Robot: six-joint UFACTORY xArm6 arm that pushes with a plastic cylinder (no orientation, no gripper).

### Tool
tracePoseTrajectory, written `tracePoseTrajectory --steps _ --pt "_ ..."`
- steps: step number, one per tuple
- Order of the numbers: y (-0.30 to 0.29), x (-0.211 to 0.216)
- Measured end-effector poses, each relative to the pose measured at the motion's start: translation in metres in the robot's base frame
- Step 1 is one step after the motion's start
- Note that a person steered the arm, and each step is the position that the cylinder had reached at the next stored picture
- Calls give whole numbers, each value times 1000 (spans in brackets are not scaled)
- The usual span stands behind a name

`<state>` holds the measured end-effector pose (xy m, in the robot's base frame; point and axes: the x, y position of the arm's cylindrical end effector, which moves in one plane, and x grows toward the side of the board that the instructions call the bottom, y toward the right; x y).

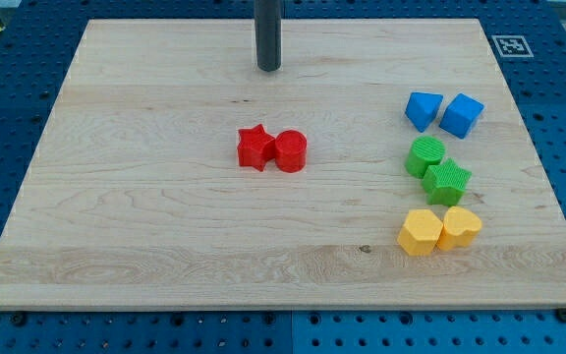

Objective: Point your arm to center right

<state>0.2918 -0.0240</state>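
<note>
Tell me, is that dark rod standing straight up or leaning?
Upright: the rod descends vertically from the view's top, and my tip sits above the red star, well apart.

wooden board (pixel 165 226) carries red, blue, green, yellow block pairs.

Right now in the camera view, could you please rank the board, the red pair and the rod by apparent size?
1. Wooden board
2. Red pair, star touching cylinder
3. Rod, my tip, is cropped at the view's top, so unsure.

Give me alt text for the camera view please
My tip rests near the wooden board's top centre, above the touching red star and red cylinder. Blue, green and yellow block pairs stack down the view's right.
</note>
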Motion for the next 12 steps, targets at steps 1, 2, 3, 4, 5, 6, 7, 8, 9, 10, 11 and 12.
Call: tracePoseTrajectory --steps 1,2,3,4,5,6,7,8,9,10,11,12 --pt "0 0" --pt "4 -2" --pt "4 -2" --pt "4 -4" --pt "4 -5" --pt "5 -5" --pt "6 -5" --pt "6 -4" --pt "9 -4" --pt "12 -5" --pt "38 -9" --pt "127 -6"
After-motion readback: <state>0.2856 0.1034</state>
